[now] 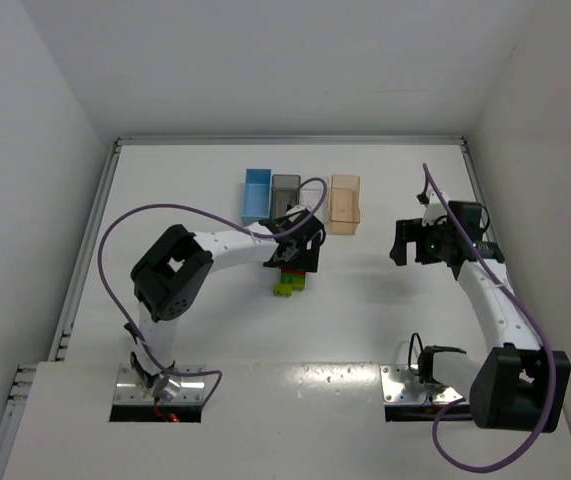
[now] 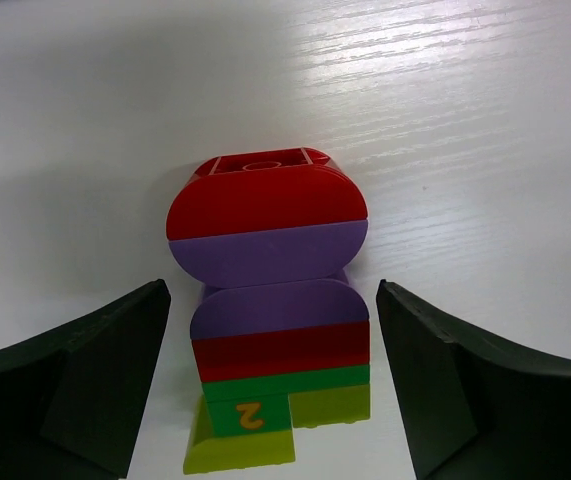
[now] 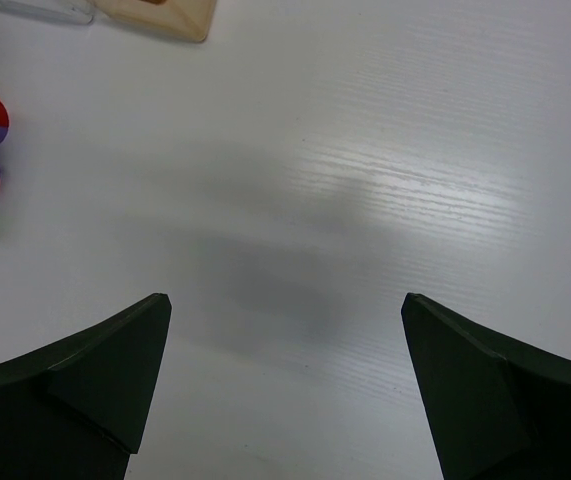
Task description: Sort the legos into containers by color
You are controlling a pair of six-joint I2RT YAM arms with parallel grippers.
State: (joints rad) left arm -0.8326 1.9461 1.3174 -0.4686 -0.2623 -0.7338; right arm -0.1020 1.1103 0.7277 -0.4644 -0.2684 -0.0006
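Legos (image 2: 265, 215) stand clipped in one stack on the worktop (image 2: 465, 100), near the containers (image 1: 257, 195). The left end effector (image 1: 293, 262) straddles it, open, not touching; the right end effector (image 3: 285, 300) hangs open, well apart. Likely the grasping step: next, close squarely on one brick.

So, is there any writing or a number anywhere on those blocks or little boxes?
"2": in yellow on the green brick, near the close end of the joined legos, seen from the left wrist camera.
No other writing can be made out in any view.
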